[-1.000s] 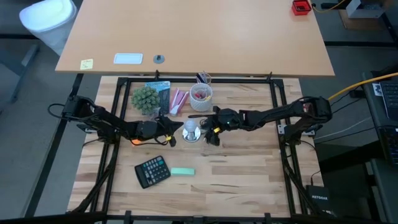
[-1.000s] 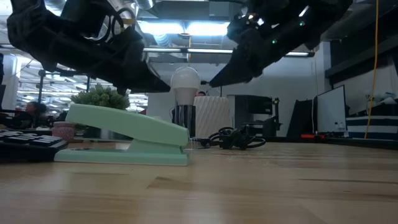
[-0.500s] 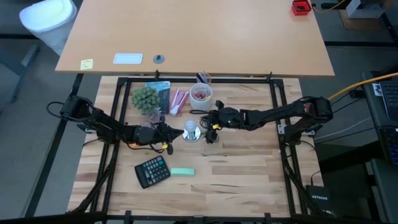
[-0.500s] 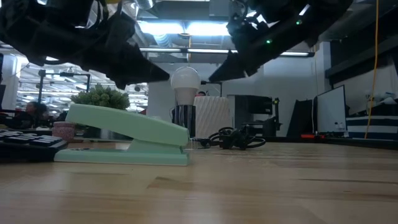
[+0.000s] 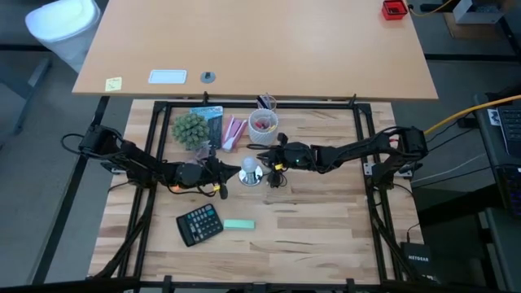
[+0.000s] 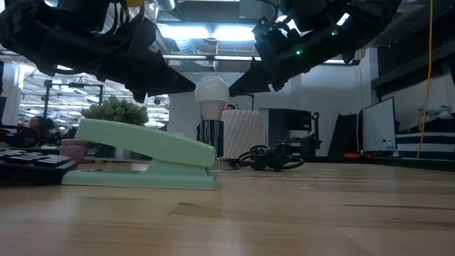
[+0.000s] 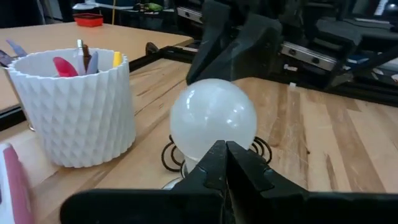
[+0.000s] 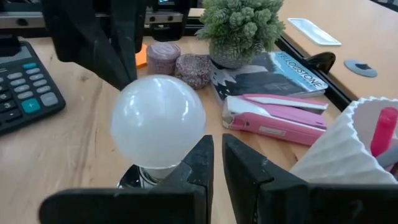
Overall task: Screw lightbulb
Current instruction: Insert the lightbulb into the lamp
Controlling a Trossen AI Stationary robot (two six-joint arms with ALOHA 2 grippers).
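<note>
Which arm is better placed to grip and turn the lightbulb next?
Probably the right. Its end effector sits beside the lightbulb with fingers slightly parted. The left end effector is equally near but shut. Both must open wider; neither holds the bulb.

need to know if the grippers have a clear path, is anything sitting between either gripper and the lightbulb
Nothing visible does. The lightbulb stands upright with the left gripper and right gripper flanking it, only open space between.
</note>
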